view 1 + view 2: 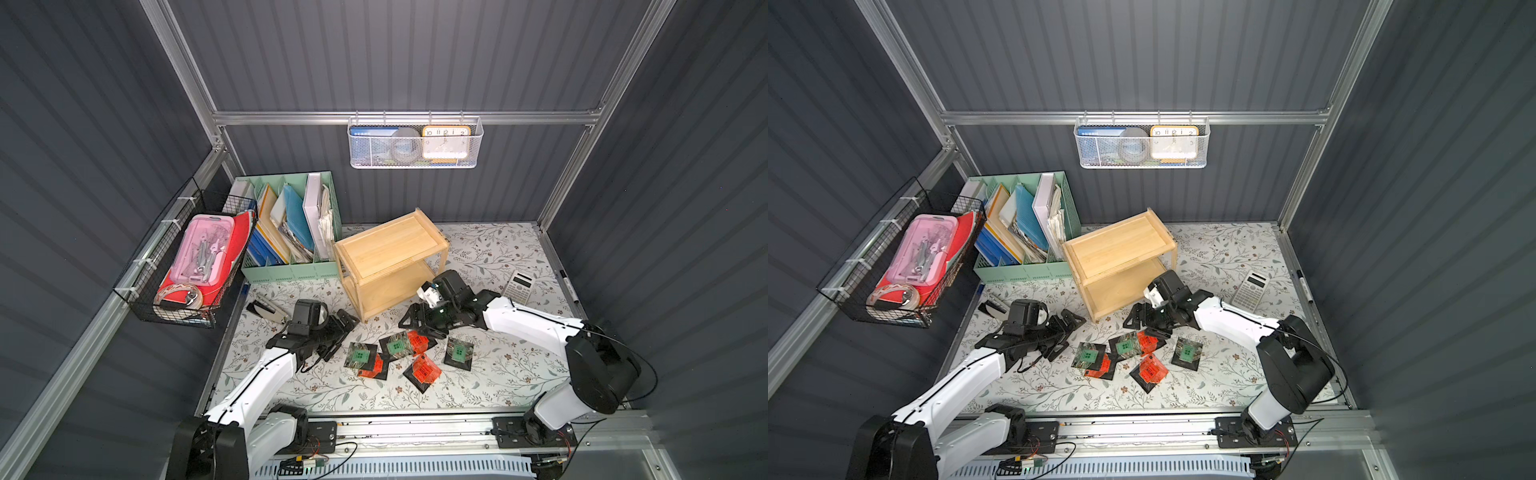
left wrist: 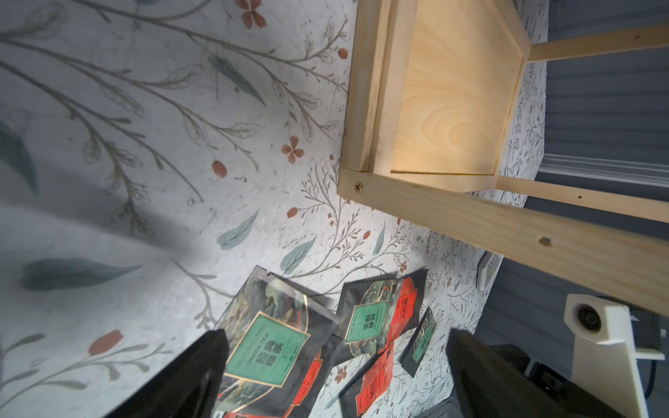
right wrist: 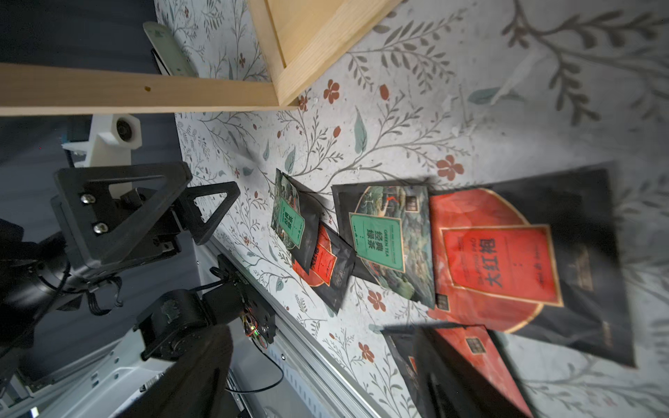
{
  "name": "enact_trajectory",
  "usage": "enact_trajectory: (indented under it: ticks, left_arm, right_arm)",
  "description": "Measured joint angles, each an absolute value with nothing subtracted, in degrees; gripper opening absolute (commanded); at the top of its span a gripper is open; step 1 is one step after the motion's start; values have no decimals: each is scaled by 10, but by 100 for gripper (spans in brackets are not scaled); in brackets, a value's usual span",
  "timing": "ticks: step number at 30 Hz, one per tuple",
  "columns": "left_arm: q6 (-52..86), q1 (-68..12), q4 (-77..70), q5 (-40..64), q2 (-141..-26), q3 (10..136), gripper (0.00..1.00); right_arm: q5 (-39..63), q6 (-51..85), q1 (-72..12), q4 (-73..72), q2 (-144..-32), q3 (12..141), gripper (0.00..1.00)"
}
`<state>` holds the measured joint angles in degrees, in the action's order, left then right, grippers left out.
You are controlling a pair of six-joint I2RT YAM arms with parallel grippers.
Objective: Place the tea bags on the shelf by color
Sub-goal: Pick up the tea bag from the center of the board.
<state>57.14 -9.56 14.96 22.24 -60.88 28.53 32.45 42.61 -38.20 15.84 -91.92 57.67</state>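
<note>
Lying flat on the flowered surface [image 1: 498, 374], the six tea bags [image 1: 424, 370] make a loose bunch in the lower middle of both top views. Three have green labels and three are orange-red. The left green bag [image 1: 358, 354] rests partly on an orange bag [image 1: 372, 369]. The middle green bag [image 1: 397, 345] touches the top orange bag [image 1: 417, 341] on its right. The low orange bag [image 1: 1152, 370] lies below them, and the right green bag [image 1: 459, 352] lies apart at the right end.

The shelf [image 1: 386, 249] stands just above the bunch, in the middle of the frame. It is light wood with two boards, and it sits turned at a slant.

The right tool [image 1: 417, 326] hangs low at the top edge of the bunch, just beside the top orange bag. Its two fingers [image 3: 199, 372] are apart with nothing pinched between them. In the right wrist view that bag looks big and blurry.

The left tool [image 1: 338, 334] is left of the bunch, near the left green bag but not touching it. It is opened wide, and the left wrist view shows the green label between its dark fingers.

A mint-green file box [image 1: 291, 270] stands left of the shelf. A calculator [image 1: 517, 284] lies at the right, and a stapler [image 1: 266, 309] at the left.
</note>
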Motion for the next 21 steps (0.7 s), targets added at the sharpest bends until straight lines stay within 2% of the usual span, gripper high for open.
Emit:
enact_trajectory:
  ticks: [21]
  left_arm:
    - [604,-99,91,234,-648,246,100]
  right_arm:
    - [332,433,-450,150,-1053,675,70]
